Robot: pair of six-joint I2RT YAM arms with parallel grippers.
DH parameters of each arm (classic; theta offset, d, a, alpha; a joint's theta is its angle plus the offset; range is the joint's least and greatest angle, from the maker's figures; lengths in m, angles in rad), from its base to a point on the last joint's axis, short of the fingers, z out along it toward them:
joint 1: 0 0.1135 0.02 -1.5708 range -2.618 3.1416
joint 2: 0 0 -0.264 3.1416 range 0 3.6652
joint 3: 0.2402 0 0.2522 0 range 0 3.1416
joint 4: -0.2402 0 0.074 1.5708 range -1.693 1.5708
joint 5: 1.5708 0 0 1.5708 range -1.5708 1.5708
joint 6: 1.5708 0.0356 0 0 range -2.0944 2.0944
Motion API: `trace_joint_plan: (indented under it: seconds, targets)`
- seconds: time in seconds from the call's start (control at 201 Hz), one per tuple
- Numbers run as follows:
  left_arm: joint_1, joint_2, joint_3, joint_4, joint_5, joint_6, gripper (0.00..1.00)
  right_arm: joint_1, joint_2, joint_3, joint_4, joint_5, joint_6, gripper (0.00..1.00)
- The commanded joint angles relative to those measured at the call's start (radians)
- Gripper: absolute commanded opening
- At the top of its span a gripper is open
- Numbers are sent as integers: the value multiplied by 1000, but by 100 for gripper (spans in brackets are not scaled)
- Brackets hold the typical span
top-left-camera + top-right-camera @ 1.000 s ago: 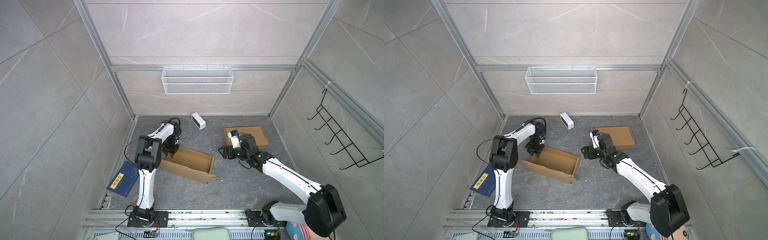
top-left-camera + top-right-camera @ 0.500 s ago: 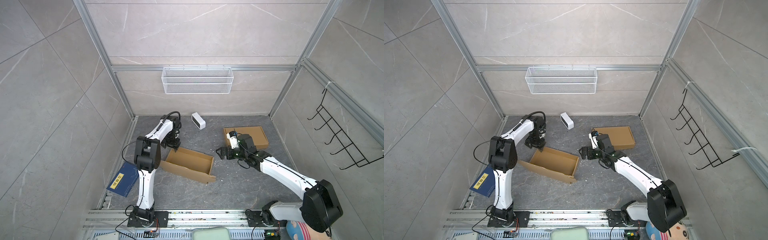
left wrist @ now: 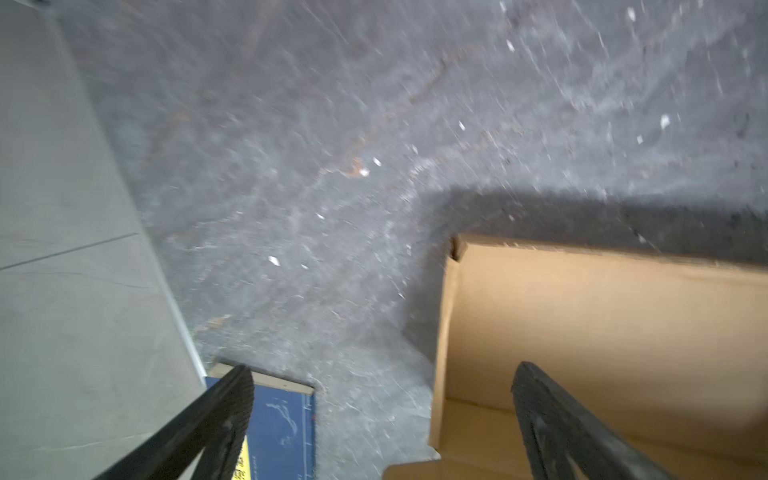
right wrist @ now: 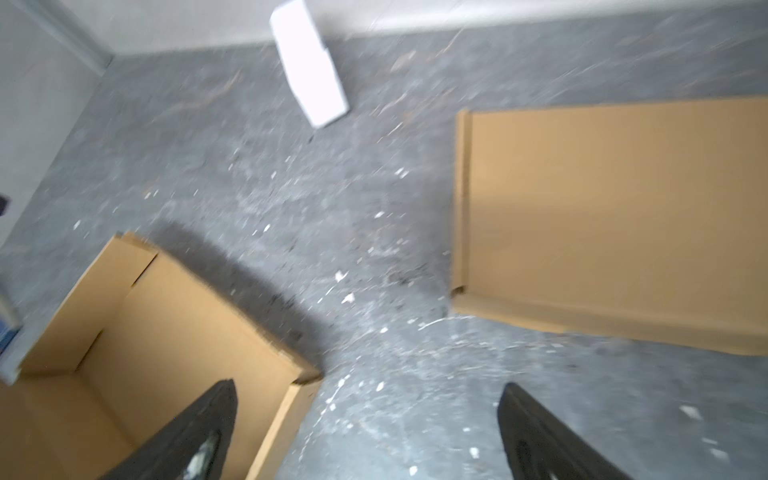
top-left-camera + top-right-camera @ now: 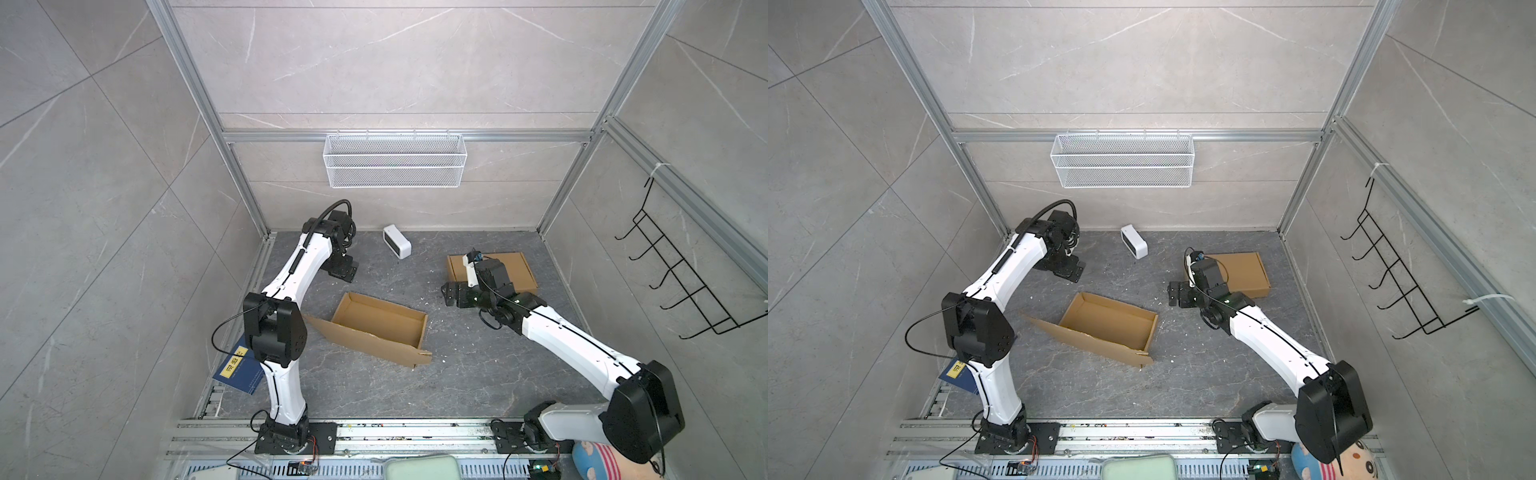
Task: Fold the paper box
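Left hand (image 5: 341,272) and right hand (image 5: 451,296) hung spread and empty near opposite ends of the open cardboard box (image 5: 380,328) on the worktop (image 5: 374,395); folding its outward-leaning front flap would likely need one hand bracing a wall. A flat carton (image 5: 515,270), white device (image 5: 397,246) and blue book (image 5: 239,368) lay well aside, blocking nothing

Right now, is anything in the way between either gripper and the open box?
Nothing visible. Only bare floor lies between the left gripper and the open box, and between the right gripper and it. The white device and the flat cardboard sit farther back, off both paths.
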Motion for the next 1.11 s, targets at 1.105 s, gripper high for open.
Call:
trace_joint_plan:
  seconds: [1.105]
  targets:
    - [424,-860,-925,806,493,-328,100,252,716,646,-465,-177,-413,82]
